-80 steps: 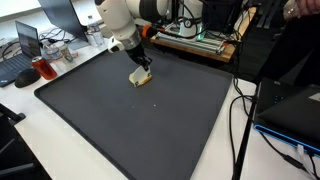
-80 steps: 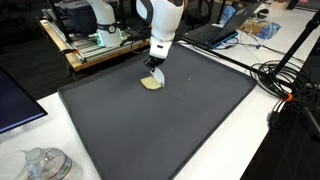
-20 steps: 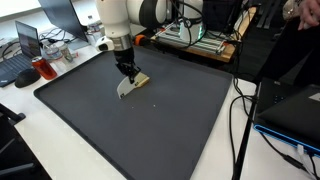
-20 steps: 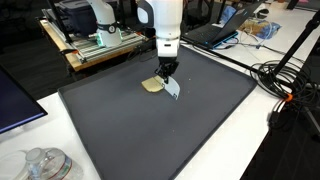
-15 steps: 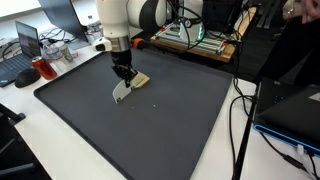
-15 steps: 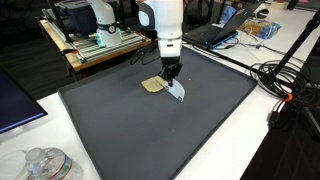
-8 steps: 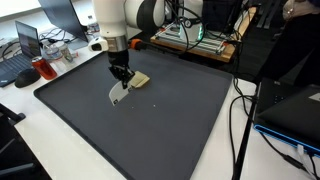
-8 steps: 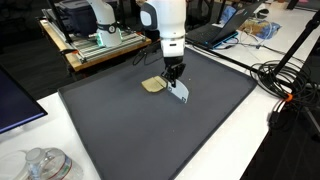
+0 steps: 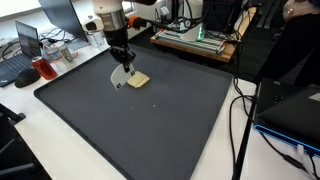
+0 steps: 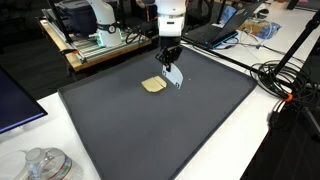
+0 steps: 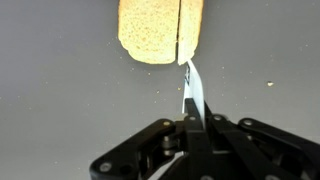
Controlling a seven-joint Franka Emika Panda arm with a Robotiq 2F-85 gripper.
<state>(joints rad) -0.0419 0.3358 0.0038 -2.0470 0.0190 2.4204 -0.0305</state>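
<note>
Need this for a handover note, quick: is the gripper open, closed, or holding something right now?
Gripper: closed, holding a thin white blade, whose tip points at the piece of bread.

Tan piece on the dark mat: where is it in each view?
In an exterior view: tan piece upper-middle of the dark mat, right of the white blade.
In an exterior view: the piece upper-middle, left of the blade.
Wrist view: the piece top centre, above the pincer.
Shared landmark: the white blade gripped in the pincer.
</note>
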